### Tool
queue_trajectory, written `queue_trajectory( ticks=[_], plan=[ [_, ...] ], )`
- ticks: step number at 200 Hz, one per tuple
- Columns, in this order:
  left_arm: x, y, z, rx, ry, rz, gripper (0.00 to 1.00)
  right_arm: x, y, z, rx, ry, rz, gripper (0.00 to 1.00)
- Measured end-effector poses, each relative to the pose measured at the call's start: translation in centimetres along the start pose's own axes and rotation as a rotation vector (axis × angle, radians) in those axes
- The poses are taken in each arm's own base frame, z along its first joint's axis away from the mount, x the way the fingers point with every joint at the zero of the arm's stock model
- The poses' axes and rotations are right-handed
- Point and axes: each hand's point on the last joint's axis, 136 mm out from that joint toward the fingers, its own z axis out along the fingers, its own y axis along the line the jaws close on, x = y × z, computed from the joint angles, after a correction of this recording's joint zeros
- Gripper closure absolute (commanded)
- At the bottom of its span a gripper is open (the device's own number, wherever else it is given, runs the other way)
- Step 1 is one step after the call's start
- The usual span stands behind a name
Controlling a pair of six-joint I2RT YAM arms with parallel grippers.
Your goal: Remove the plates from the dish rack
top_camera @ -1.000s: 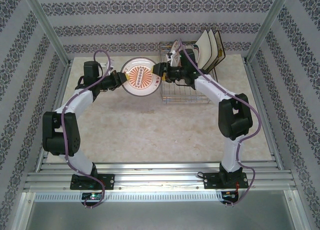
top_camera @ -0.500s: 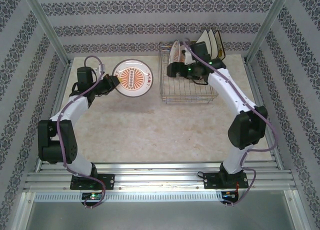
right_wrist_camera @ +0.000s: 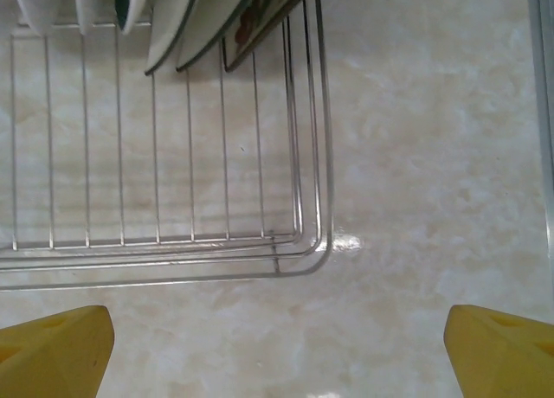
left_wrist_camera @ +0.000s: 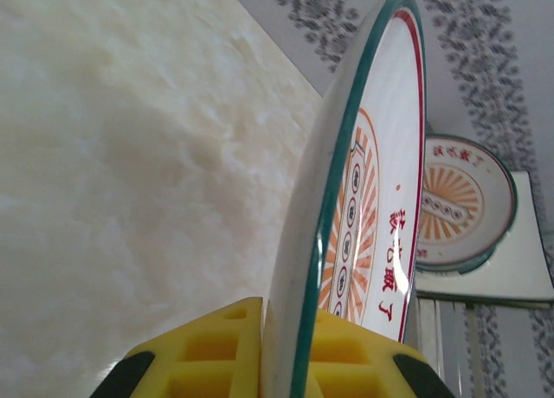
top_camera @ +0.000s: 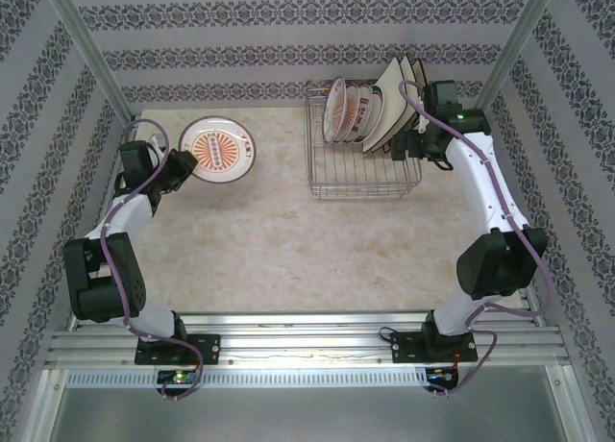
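The cream marbled bench (top_camera: 288, 231) took up most of the top view, with patterned walls (top_camera: 288, 58) close on three sides. The silver wire-grid dish rack (top_camera: 360, 178) stood at the far edge, right of centre. In it we saw cream square plates with dark rims (top_camera: 394, 101) leaning at the right end. Small round white plates with orange patterns (top_camera: 344, 110) stood just left of them, touching or nearly so; we could not tell which.

One round white plate with an orange sunburst and teal rim (top_camera: 219, 150) was out of the rack, over the far left corner of the bench. The left gripper (top_camera: 179, 167) pinched it at the rim. In the left wrist view its yellow fingers (left_wrist_camera: 208, 350) were closed narrow on that rim, with the plate edge-on to the camera. Whether the plate touched the bench we could not tell.

The right gripper (top_camera: 407, 146) hung just beside the rack's right end. Its fingers (right_wrist_camera: 52, 342) were spread wide with nothing between them, and the rack's wire corner lay below.

We judged the step in hand as setting the held plate down.
- **Placing:** we would tilt it face up, lower it until the base sat flat on the bench, and only then open the fingers.
- **Spot:** it needed to stay off the left wall, with room left beside it for more plates.
- **Risk:** a thin glazed rim in a narrow pinch could slip or swing, so slow was better.
- **Right arm:** we would bring it down over the outermost square plate from above, clear of the wires.
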Motion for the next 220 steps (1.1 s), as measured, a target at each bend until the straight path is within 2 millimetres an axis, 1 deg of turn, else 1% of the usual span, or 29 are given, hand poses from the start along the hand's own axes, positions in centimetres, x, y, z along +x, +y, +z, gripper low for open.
queue_trajectory(
  ticks=[31,51,70,108,174,195,220],
  plan=[
    [-1.5,2.3,-0.6,-0.041,-0.062,-0.057,1.00,0.7,-0.9,0.5,0.020,0.033,-0.004,0.02],
    [-2.7,3.6,-0.7,-0.059,-0.100,-0.078,1.00,1.3,-1.4,0.8,0.038,0.054,-0.013,0.02],
    [-3.4,5.0,-0.7,-0.083,-0.119,-0.098,1.00,1.9,-2.0,1.1,0.058,0.080,-0.020,0.02],
    [-3.3,7.8,0.0,-0.141,-0.119,-0.141,1.00,3.2,-2.2,1.9,0.070,0.122,-0.026,0.02],
    [-2.9,11.5,1.9,-0.194,-0.105,-0.192,1.00,4.0,-2.2,2.4,0.072,0.148,-0.032,0.02],
    [-3.0,12.1,2.5,-0.203,-0.099,-0.199,1.00,4.3,-2.2,2.5,0.072,0.156,-0.038,0.02],
    [-3.4,12.4,2.9,-0.204,-0.098,-0.199,1.00,4.3,-2.2,2.6,0.071,0.156,-0.045,0.02]
  ],
)
